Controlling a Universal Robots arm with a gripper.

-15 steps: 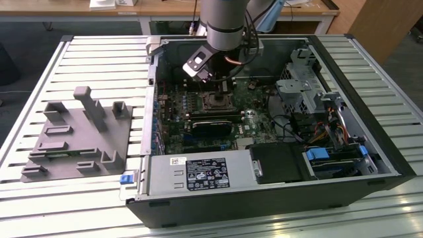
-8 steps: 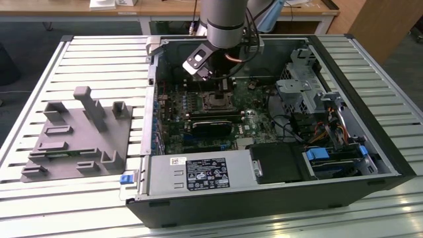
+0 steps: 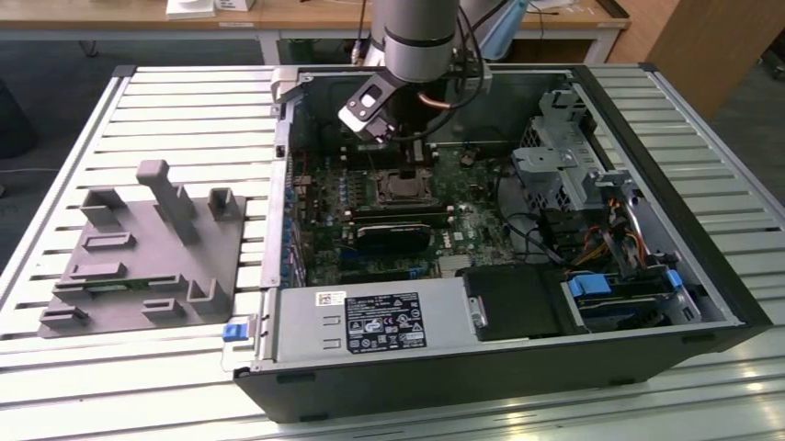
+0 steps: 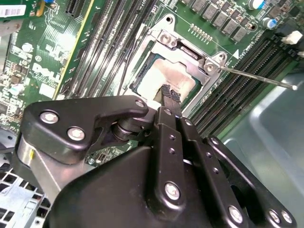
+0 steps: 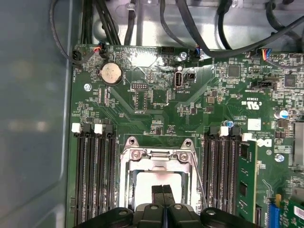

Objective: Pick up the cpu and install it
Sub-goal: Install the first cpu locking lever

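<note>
The cpu (image 4: 159, 76), a small square chip with a shiny pale metal top, lies flat inside the socket frame (image 4: 187, 52) on the green motherboard. In the first wrist view the cpu (image 5: 145, 183) sits within the open metal frame (image 5: 156, 154). My gripper (image 4: 171, 93) is shut, its two black fingertips pressed together with nothing between them, right over the chip's top; whether they touch it I cannot tell. In the exterior view the gripper (image 3: 413, 163) hangs inside the open computer case above the cpu (image 3: 403, 190). The thin socket lever (image 4: 256, 78) sticks out to one side.
A grey plastic tray (image 3: 147, 248) stands on the slatted table at the exterior view's left. Inside the case are a power supply (image 3: 368, 322), a drive cage (image 3: 564, 175) and cables. A green memory stick (image 5: 244, 175) stands in a slot beside the socket.
</note>
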